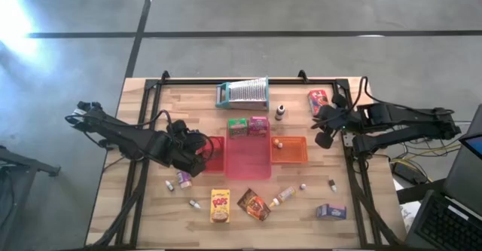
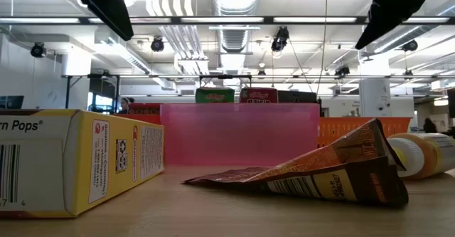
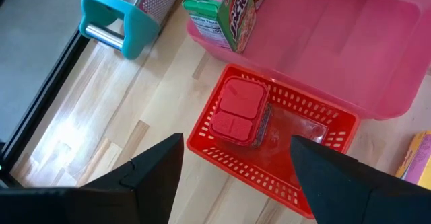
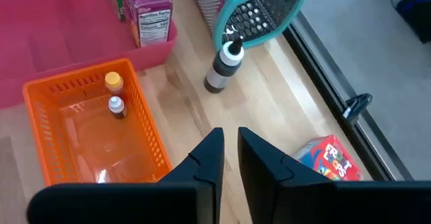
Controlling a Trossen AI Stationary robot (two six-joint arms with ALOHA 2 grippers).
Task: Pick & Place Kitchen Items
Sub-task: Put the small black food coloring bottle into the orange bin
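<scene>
My left gripper [image 3: 237,140] [image 1: 197,159] hangs open above the red tray [image 3: 214,155], where a red-lidded spice jar [image 3: 237,111] stands upright. My right gripper [image 4: 231,135] [image 1: 325,134] is shut, hovering right of the orange tray [image 4: 42,109], which holds two tiny bottles [image 4: 114,93]. A green box [image 1: 238,127] and a pink box [image 1: 258,125] stand at the pink tray's [image 1: 248,160] far end. A yellow box [image 1: 220,206], brown packet [image 1: 254,204], bottle [image 1: 284,197] and blue-purple box [image 1: 330,212] lie near the table's near edge. A red box [image 1: 318,100] lies far right.
A ribbed silver grater with a teal frame [image 1: 242,93] lies at the far edge, and a dark-capped bottle [image 4: 222,69] stands beside it. Small jars [image 1: 183,179] and tiny bottles [image 1: 332,184] are scattered on the near wood. A black rail [image 1: 248,79] rims the table.
</scene>
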